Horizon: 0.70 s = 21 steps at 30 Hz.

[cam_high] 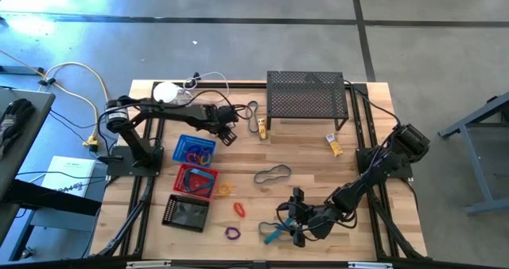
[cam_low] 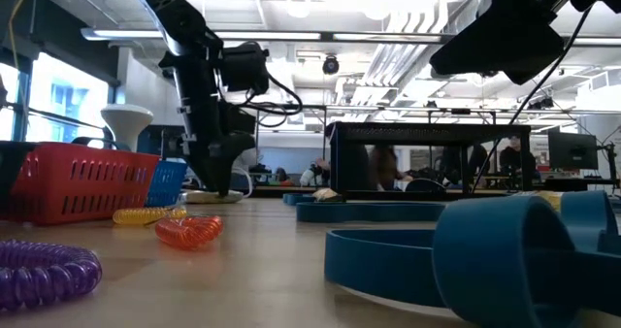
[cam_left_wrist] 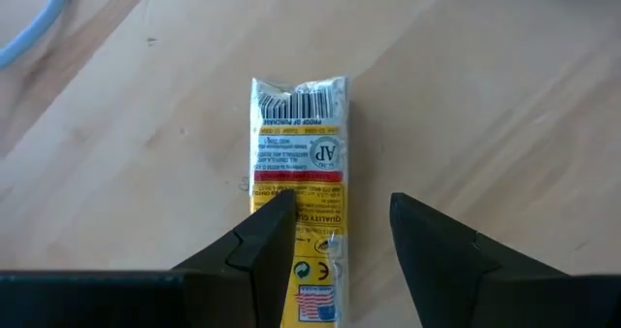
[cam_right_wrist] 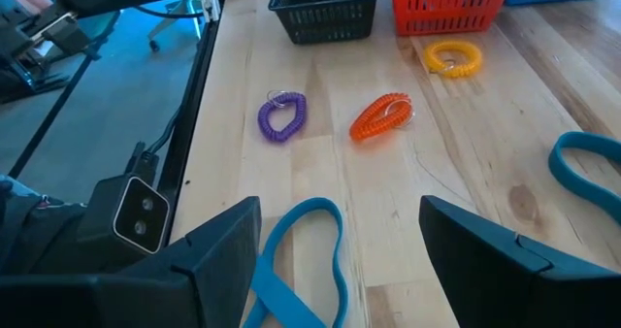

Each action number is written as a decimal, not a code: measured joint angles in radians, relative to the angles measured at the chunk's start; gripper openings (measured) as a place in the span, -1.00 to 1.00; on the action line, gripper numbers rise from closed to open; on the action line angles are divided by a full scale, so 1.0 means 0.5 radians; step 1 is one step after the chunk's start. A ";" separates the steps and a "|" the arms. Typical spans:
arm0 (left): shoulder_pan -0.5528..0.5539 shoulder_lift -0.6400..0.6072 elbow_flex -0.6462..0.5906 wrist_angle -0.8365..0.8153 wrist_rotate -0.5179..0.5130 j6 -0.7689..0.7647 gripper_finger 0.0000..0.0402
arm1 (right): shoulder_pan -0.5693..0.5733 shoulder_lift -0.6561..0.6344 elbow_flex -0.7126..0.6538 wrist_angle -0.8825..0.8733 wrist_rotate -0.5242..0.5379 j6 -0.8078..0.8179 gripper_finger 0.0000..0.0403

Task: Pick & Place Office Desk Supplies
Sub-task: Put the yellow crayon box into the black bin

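Observation:
A yellow-and-white tube [cam_left_wrist: 299,153] lies flat on the wooden table. My left gripper [cam_left_wrist: 340,207] is open just above its yellow end, one finger on each side, at the far left-centre of the table [cam_high: 228,132]. My right gripper [cam_right_wrist: 340,207] stands open near the front edge [cam_high: 293,221], above a blue elastic loop [cam_right_wrist: 296,260] that lies flat. Purple [cam_right_wrist: 282,115], orange [cam_right_wrist: 381,115] and yellow [cam_right_wrist: 453,58] coil rings lie on the wood beyond it. A blue loop [cam_high: 273,173] lies mid-table, and a second tube [cam_high: 334,146] lies by the shelf.
A big black mesh shelf [cam_high: 306,94] stands at the far edge. Blue [cam_high: 195,150], red [cam_high: 196,180] and black [cam_high: 185,213] baskets sit in a row on the left. A white round device [cam_high: 165,91] with a cable lies at the far left. Another blue loop [cam_high: 253,114] lies beside the left gripper.

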 joint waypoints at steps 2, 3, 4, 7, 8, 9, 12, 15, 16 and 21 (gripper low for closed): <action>-0.012 0.013 -0.001 -0.006 -0.030 0.008 -0.19 | 0.000 0.000 0.000 0.000 -0.001 0.000 0.34; -0.015 0.014 -0.001 -0.009 -0.037 0.008 -0.19 | 0.000 0.000 0.000 0.000 -0.001 0.000 0.34; -0.015 0.014 -0.002 -0.011 -0.039 0.008 -0.20 | 0.000 0.000 0.000 0.000 -0.001 0.000 0.34; -0.015 0.014 -0.002 -0.013 -0.047 -0.003 -0.26 | 0.000 0.000 0.000 0.000 0.000 0.000 0.34; -0.015 0.016 -0.003 -0.013 -0.062 -0.006 -0.28 | 0.000 0.000 0.000 0.000 0.000 0.000 0.34; -0.015 0.016 -0.003 -0.014 -0.074 -0.010 -0.31 | 0.000 0.000 0.000 0.000 0.002 0.000 0.34; -0.015 0.031 -0.004 -0.016 -0.079 -0.024 -0.41 | 0.000 0.000 0.000 0.000 0.005 0.000 0.34; -0.015 0.034 -0.007 -0.032 -0.081 -0.032 -0.51 | 0.000 0.000 0.000 0.000 0.005 0.000 0.34; -0.014 0.034 -0.008 -0.032 -0.082 -0.050 -0.54 | 0.000 0.000 0.000 0.000 0.005 0.002 0.34; -0.017 0.035 -0.009 -0.037 -0.119 -0.086 -0.70 | 0.000 0.000 0.000 -0.001 0.003 0.005 0.34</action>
